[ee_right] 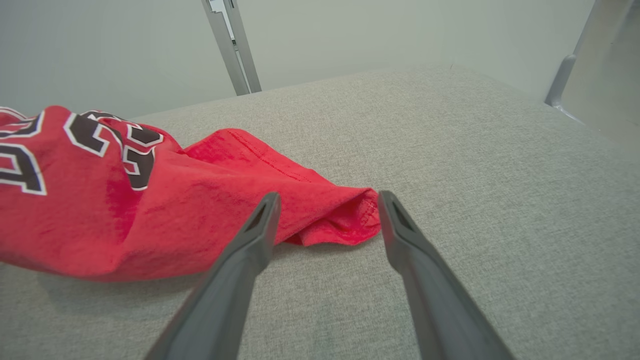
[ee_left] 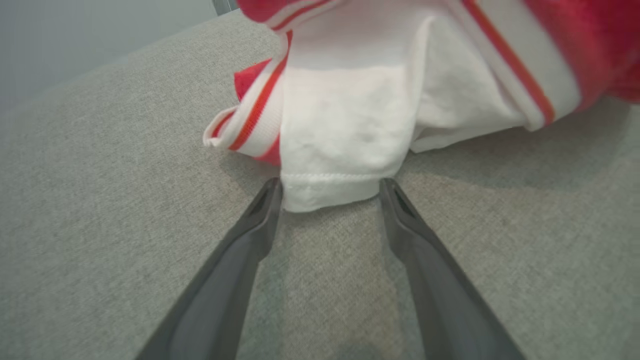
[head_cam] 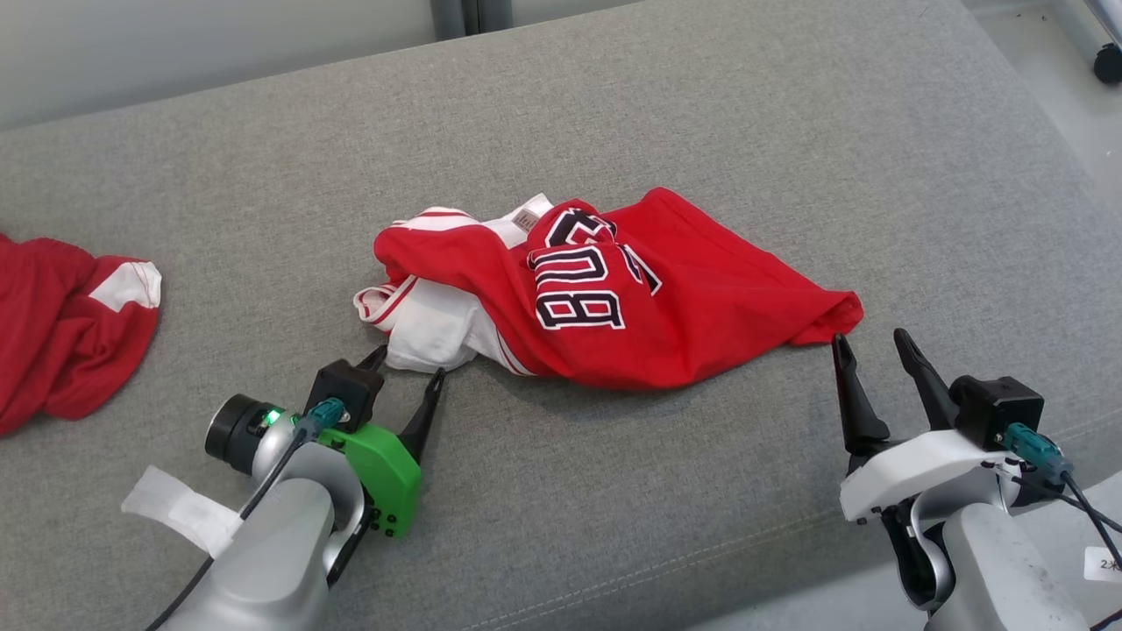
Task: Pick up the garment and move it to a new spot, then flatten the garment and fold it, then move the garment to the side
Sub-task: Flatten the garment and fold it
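Observation:
A red and white garment (head_cam: 614, 298) with black lettering lies crumpled in the middle of the grey cushion. My left gripper (head_cam: 408, 366) is open at its near-left end; in the left wrist view the white hem (ee_left: 330, 192) sits right between the left gripper's (ee_left: 330, 187) two fingertips. My right gripper (head_cam: 868, 343) is open at the garment's right-hand red corner (head_cam: 841, 311). In the right wrist view that folded red corner (ee_right: 345, 220) lies between the tips of the right gripper (ee_right: 327, 200), resting on the cushion.
A second red and white cloth (head_cam: 61, 324) lies bunched at the cushion's left edge. The grey cushion (head_cam: 701, 114) stretches wide behind the garment. Its front edge (head_cam: 701, 561) runs near my arms. A castor wheel (head_cam: 1106, 63) stands on the floor at the far right.

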Controlling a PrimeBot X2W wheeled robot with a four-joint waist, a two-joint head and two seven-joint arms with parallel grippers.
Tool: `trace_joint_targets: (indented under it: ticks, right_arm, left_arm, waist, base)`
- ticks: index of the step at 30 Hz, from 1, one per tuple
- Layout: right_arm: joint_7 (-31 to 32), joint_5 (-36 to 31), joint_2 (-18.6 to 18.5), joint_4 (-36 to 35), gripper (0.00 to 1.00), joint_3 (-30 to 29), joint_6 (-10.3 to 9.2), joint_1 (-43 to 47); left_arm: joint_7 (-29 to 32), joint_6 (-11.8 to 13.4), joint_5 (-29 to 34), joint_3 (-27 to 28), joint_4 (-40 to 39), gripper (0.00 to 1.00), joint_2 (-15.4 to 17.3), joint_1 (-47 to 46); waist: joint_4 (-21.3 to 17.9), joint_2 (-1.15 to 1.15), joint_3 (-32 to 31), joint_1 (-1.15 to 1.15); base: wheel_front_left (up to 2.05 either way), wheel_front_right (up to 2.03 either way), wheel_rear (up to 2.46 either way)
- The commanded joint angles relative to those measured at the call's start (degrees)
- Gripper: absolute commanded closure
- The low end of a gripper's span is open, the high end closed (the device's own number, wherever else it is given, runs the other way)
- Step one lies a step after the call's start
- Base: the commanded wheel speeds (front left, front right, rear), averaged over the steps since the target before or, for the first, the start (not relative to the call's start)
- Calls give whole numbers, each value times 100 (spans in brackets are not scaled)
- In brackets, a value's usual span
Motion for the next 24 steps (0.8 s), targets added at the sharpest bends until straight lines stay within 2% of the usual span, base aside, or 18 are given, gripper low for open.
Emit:
trace_joint_targets:
  ticks: [1,2,3,4,5,6,14,24]
  right_arm:
    - [-24,0,-12,3,0,6,0,-39]
    - [-24,-11,-14,3,0,-2,0,-39]
    - [-24,-20,-23,7,0,-10,0,-38]
    - [-24,-28,-31,12,0,-15,0,-33]
    - [-24,-30,-37,16,0,-16,0,-29]
    - [-24,-38,-34,23,0,-16,0,-28]
    - [-24,-81,-29,81,0,-42,0,115]
    - [-24,-24,6,113,0,-151,0,457]
  left_arm:
    - [-14,-8,-41,-4,-41,0,-8,-92]
    - [-14,-8,-82,-14,-53,0,-13,-78]
    - [-14,-8,-109,-62,-20,21,-26,-50]
    - [-14,-8,-139,-115,-10,65,-32,-55]
    - [-14,-7,-175,-149,-20,96,-27,-77]
    - [-14,-7,-213,-189,-18,100,-27,-90]
    - [-14,-7,-442,-400,-202,100,-63,83]
    - [-14,-8,-261,-273,-1482,100,-30,841]
  waist:
    - [2,0,-2,0]
    - [6,0,-9,0]
    - [14,0,-20,0]
    - [23,0,-31,0]
    - [35,0,-41,0]
    - [50,0,-54,0]
    - [267,0,-292,0]
    - [880,0,-737,0]
  base:
    - [0,0,0]
    - [0,0,0]
    - [0,0,0]
    - [0,0,0]
    - [0,0,0]
    - [0,0,0]
    - [0,0,0]
    - [0,0,0]
